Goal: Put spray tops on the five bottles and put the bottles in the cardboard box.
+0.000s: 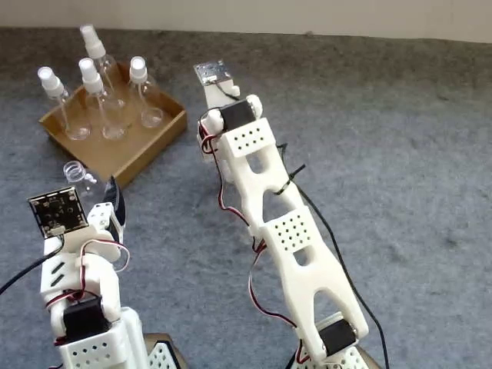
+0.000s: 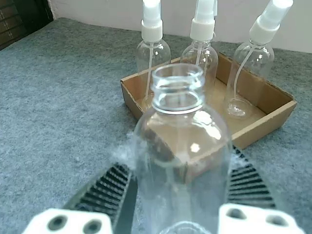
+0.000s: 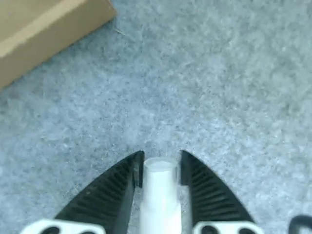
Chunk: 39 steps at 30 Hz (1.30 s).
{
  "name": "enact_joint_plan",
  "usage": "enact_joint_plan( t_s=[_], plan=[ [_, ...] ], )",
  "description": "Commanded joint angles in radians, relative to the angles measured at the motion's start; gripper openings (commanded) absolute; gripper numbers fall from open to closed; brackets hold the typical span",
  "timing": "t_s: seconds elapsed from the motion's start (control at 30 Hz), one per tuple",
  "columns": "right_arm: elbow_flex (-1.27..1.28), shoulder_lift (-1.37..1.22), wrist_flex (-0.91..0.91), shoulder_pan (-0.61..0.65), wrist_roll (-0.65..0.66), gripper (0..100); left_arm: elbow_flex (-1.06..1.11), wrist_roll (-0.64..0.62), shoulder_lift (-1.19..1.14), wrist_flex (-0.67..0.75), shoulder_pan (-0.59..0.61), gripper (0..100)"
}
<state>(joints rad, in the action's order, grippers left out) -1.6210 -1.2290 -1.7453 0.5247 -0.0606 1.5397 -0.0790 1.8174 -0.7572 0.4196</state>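
Left arm [image 1: 96, 350] & right arm [image 1: 288, 231]: white printed plastic w/ perforated panels, black servo blocks [image 1: 238, 114] at joints. Red/black/white wires [image 1: 250, 286] loop along links; right arm also has black cable [image 1: 332, 240] + zip tie [image 1: 294, 173]. Fingers [image 3: 109, 192] black, ribbed inside.

brown box [image 1: 154, 146], white spray tops [image 1: 137, 69], grey carpet [image 1: 384, 154]

Overhead high view, close wrist views, cardboard box [image 1: 157, 146] shared
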Motion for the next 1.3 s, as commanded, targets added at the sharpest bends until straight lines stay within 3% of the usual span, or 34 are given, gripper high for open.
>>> enact_joint_plan(
  t_s=[0.0,0.27,0.43,0.7,1.07,1.27],
  plan=[
    [-0.056,0.021,-0.022,-0.019,0.017,18.4,-0.008,-0.012,0.013,0.031,0.008,13],
    [-0.056,0.021,-0.024,-0.019,0.02,18.7,-0.008,-0.012,0.013,0.031,0.008,13],
    [-0.056,0.021,-0.025,-0.012,0.183,18.8,-0.008,-0.012,0.013,0.031,0.008,13],
    [-0.051,0.082,-0.03,0.002,0.184,18.7,-0.007,-0.011,0.013,0.031,-0.007,13],
    [0.516,0.513,-0.022,0.044,0.187,18.7,-0.005,-0.008,0.013,0.031,-0.031,13],
    [0.777,0.539,0.073,0.019,0.189,18.7,-0.005,-0.008,0.013,0.031,-0.033,13]
  ],
)
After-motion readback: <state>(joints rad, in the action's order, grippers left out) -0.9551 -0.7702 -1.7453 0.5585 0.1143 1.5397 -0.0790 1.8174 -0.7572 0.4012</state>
